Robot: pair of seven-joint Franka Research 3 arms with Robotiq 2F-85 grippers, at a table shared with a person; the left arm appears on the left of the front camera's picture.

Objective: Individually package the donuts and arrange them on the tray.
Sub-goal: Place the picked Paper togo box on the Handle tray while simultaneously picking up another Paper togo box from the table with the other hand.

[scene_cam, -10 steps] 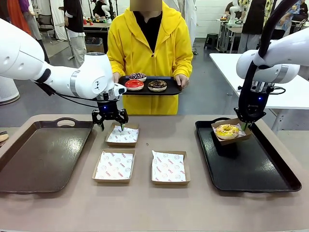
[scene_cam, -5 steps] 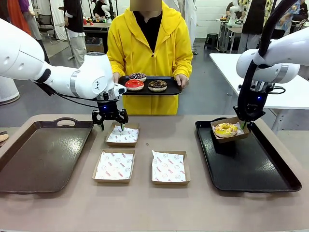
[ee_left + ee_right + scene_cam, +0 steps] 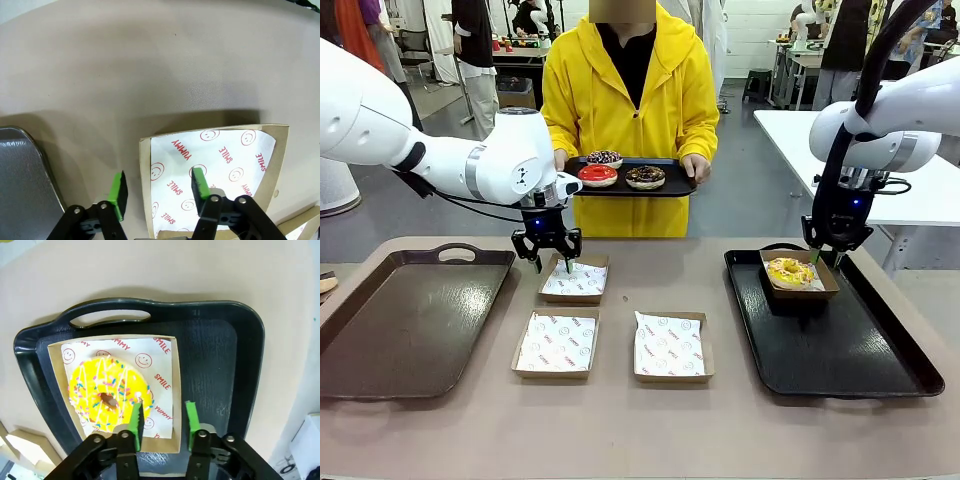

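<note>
- Sprinkled donut (image 3: pixel 604 157): partly hidden behind red donut (image 3: pixel 598 175); chocolate donut (image 3: pixel 645 176) just beside them. All three on small dark tray (image 3: pixel 682 187), held by person (image 3: pixel 630 90) at far side of desk (image 3: pixel 620 430).
- Brown tray (image 3: pixel 410 320): on desk at left, near-left corner cut off by picture edge.
- Far box (image 3: pixel 215 155): paper-lined, lower part cut off in left wrist view. Near-left box (image 3: pixel 557 343) and near-right box (image 3: pixel 670 347), also lined, lie closer on desk.
- Yellow donut (image 3: pixel 107 395): in donut box (image 3: pixel 157 357) at far end of black tray (image 3: pixel 850 350), by its handle.
- Change: a second ago the donut box hung tilted above the black tray, pinched in right hand. It now lies flat on the tray, let go.
- Right hand (image 3: pixel 162 410): pointing straight down, fingers apart, astride the donut box's side wall. One green pad is over the paper just beside the yellow donut, the other outside the wall.
- Left hand (image 3: pixel 158 180): pointing down over far box, placed as a second ago. Fingers apart, one pad over the paper, the other outside above the desk, box wall between them. Contact with the wall is hard to make out.
</note>
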